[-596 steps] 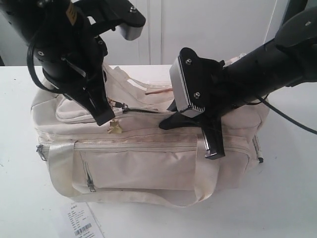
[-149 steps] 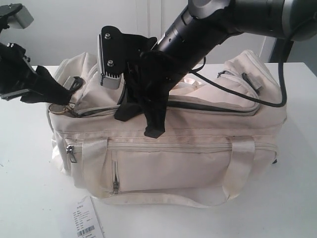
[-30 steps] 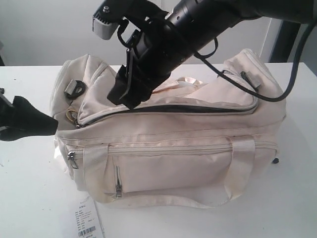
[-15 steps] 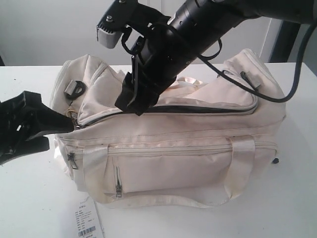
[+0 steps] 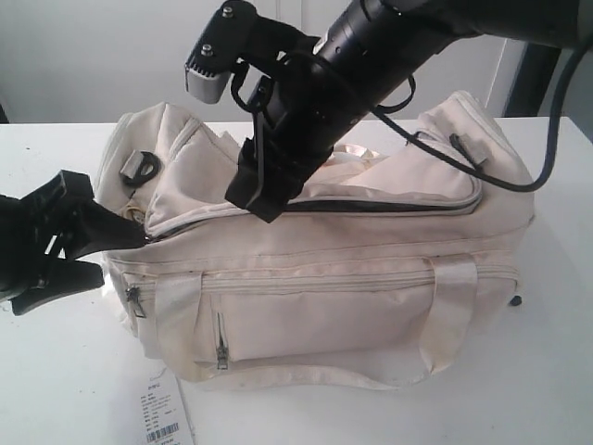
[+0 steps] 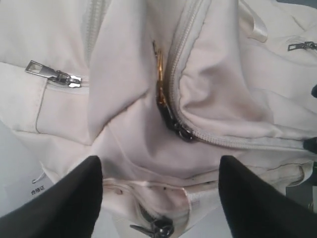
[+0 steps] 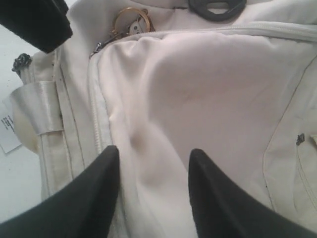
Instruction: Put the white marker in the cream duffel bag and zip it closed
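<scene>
The cream duffel bag lies on the white table. The white marker is out of view. My left gripper stands open at the bag's left end, its fingers on either side of that end, a short way from the top zip slider and its gold ring. The zip teeth run apart away from the slider. My right gripper reaches across onto the top flap. It is open, with a raised fold of flap fabric between its fingers.
A white barcoded paper tag lies on the table in front of the bag's left corner. A grey buckle sits on the left end pocket. A small dark tip shows at the bag's lower right end; I cannot tell what it is.
My left gripper has come right to the bag's left end and its fingers have spread. My right gripper has shifted left and up, its jaws wider.
</scene>
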Controlling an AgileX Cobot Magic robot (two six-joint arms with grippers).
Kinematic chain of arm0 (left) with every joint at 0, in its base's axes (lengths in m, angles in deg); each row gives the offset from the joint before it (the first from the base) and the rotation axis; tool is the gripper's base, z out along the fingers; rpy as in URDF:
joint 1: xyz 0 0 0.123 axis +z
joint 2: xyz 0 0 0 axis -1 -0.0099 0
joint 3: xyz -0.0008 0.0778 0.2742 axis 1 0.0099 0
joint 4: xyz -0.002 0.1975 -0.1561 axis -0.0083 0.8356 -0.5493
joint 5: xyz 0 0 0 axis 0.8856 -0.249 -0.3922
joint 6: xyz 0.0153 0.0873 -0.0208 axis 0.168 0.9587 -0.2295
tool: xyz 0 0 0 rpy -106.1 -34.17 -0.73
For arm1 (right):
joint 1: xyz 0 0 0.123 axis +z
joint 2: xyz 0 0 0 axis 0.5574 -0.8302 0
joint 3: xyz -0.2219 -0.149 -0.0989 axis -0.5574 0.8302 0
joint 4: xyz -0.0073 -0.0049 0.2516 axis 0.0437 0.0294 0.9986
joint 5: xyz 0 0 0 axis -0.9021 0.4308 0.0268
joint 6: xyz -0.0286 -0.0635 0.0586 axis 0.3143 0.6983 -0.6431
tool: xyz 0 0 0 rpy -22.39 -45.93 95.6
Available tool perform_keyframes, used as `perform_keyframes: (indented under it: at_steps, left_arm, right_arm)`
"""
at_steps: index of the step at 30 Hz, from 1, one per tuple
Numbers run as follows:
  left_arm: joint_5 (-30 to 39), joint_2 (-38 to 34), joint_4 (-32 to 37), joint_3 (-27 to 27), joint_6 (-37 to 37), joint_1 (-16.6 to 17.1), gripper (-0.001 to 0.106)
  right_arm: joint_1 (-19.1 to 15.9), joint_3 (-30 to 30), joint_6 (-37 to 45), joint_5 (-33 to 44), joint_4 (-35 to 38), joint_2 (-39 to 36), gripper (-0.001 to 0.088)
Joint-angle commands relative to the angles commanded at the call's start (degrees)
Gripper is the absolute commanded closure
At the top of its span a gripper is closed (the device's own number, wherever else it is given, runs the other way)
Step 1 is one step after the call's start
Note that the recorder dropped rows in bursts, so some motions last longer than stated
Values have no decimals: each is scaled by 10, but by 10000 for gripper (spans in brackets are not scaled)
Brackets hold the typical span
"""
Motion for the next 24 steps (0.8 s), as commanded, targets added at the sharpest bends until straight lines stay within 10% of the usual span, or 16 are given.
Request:
perform_keyframes:
  at_steps: [11, 24]
  left_arm:
    - [-32, -4, 0, 0, 33, 0, 1055]
    - [-39, -4, -2, 0, 45, 0, 1053]
  right_arm:
    - [0, -1, 0, 1, 1, 1, 450]
    - [1, -1, 92, 61, 65, 1, 331]
